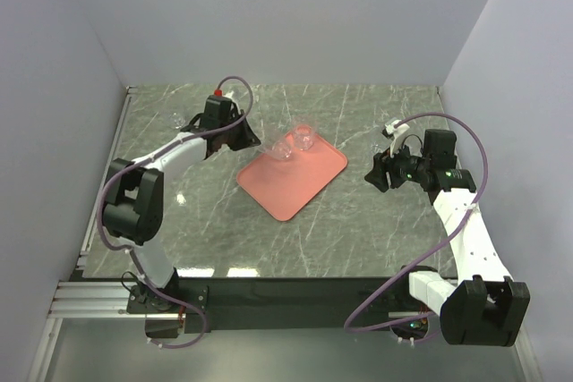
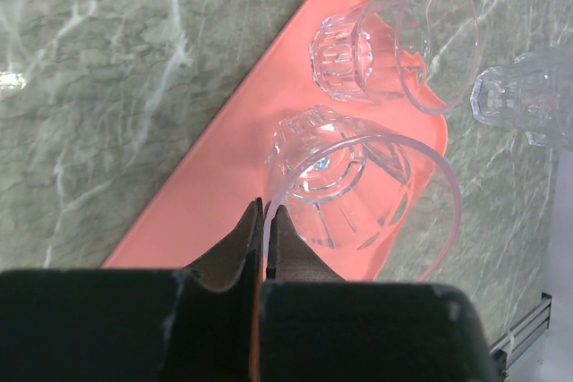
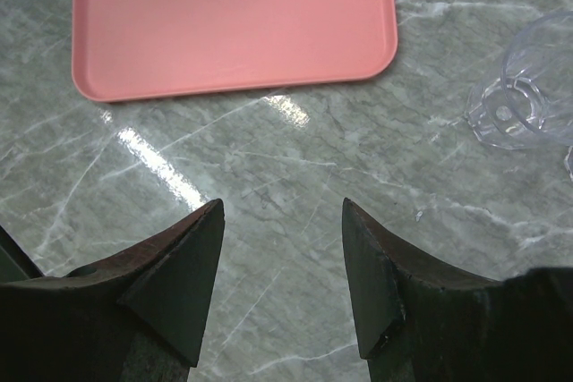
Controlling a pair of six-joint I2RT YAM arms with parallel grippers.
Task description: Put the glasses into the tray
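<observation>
1. Glasses (image 1: 305,139): two show in the tray (image 1: 295,194), grouped at its corner nearest the far edge of the table (image 1: 376,230). The tray lies mid-table.
2. State of the left fingers (image 2: 291,252): closed on the rim wall of the held glass (image 2: 345,194), which passes between them. Its base is over the tray floor; whether it is fully seated cannot be told.
3. Hazard, left side: the neighbour glass (image 2: 385,42) stands just beside the held glass. Releasing before the base sits flat would likely tip it into the neighbour. Withdrawing sideways would drag the rim along.
4. State of the right fingers (image 3: 179,279): open and empty, over bare table between the tray and the right edge.
5. Hazard, right side: the loose glass (image 3: 524,87) rests on the table off to one side of the right fingers, not between them. An approach without realignment would probably strike the wall and send the glass sliding on the smooth table.
</observation>
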